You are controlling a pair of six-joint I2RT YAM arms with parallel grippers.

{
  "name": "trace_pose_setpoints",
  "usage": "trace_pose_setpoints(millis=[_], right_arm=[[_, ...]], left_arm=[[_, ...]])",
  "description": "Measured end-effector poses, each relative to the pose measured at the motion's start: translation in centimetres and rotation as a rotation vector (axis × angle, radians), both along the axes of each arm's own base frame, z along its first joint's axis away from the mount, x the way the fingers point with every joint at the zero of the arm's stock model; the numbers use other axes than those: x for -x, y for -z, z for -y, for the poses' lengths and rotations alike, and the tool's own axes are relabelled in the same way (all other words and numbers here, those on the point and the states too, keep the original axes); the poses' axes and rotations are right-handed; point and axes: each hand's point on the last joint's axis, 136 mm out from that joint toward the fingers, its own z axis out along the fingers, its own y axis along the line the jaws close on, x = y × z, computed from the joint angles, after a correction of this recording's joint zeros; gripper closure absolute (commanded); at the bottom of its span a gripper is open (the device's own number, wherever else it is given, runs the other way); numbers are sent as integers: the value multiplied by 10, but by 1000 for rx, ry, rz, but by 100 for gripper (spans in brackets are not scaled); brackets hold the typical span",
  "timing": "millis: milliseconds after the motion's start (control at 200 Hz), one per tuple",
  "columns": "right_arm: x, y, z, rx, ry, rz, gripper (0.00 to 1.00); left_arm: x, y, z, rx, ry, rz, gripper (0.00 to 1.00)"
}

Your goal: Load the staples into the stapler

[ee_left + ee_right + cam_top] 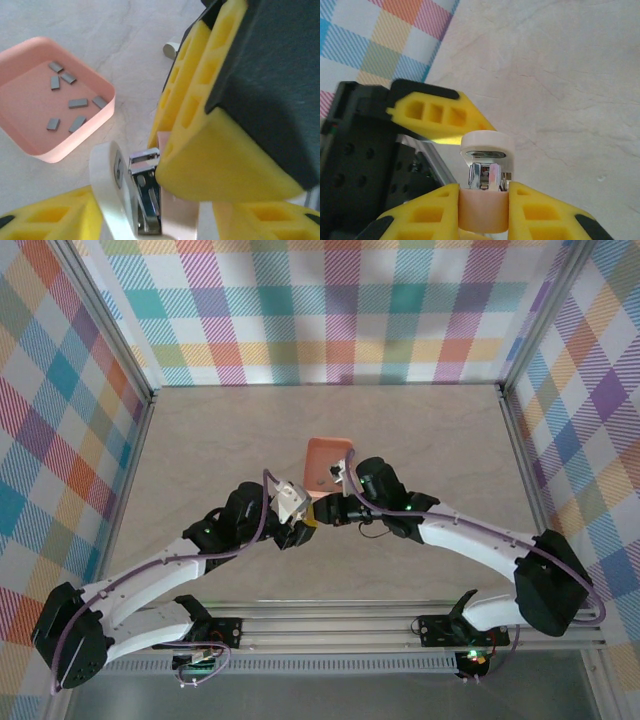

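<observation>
The stapler (482, 212) is a small pale pink body with its white top (487, 145) swung open, baring the shiny metal channel (147, 195). My right gripper (483, 200) is shut on the pink body, one yellow finger on each side. My left gripper (155, 212) stands open around the same stapler; its left finger (50, 215) lies by the white part and its right finger (260, 220) is a little apart from the pink side. Several grey staples (77, 103) lie in the salmon-orange tray (75, 145). Both grippers (320, 508) meet just in front of the tray (325, 452).
Plaid walls (330, 300) close in the beige table on three sides. A metal rail (330, 625) with both arm bases runs along the near edge. Bare tabletop lies left, right and behind the tray.
</observation>
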Motion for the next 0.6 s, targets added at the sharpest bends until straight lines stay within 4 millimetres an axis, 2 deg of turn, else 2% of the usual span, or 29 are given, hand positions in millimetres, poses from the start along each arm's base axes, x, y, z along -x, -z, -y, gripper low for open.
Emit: trace_pose_setpoints(millis=[60, 275, 365, 515, 600], right_arm=[[0, 1, 7, 28, -7, 36, 87], [5, -18, 32, 101, -139, 309, 92], [16, -18, 38, 142, -243, 419, 92], [35, -2, 48, 234, -443, 537, 93], [43, 3, 52, 266, -535, 591, 93]], left_arm=[[2, -5, 0, 12, 11, 8, 24], [21, -8, 4, -8, 127, 4, 22], [27, -10, 5, -25, 178, 14, 24], [36, -21, 9, -57, 283, 73, 30], [40, -25, 13, -78, 355, 109, 37]])
